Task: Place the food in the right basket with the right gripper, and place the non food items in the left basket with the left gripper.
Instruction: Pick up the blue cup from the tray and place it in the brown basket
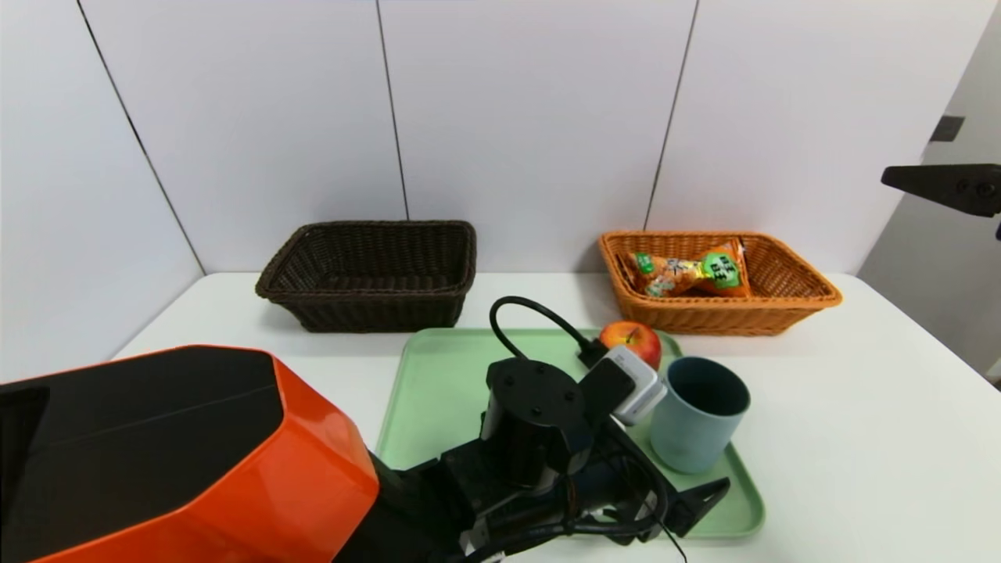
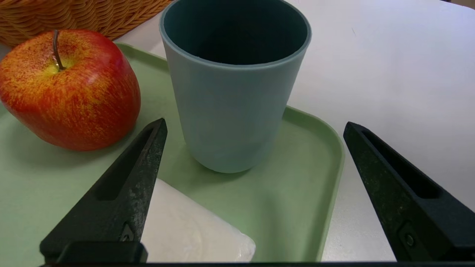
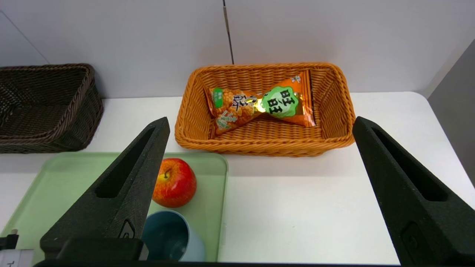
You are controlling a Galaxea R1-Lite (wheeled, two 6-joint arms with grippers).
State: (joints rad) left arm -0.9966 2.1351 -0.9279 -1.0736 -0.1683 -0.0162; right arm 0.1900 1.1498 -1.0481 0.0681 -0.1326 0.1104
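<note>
A red apple [image 1: 632, 340], a blue-grey cup [image 1: 698, 422] and a smooth white item lie on the green tray [image 1: 438, 391]. My left gripper [image 2: 255, 124] hangs low over the tray's near right corner, open, with the cup [image 2: 233, 92] just beyond its fingertips and nothing held between them. The white item lies under one finger, and the apple [image 2: 70, 89] is beside the cup. My right gripper [image 3: 261, 120] is open and empty, held high over the table before the orange right basket [image 3: 334, 137], which holds a snack bag [image 3: 259, 104].
The dark brown left basket [image 1: 367, 274] stands at the back by the wall with nothing showing in it. Bare white table [image 1: 860, 407] lies to the right of the tray. My left arm's orange shell [image 1: 195, 461] hides the near left of the scene.
</note>
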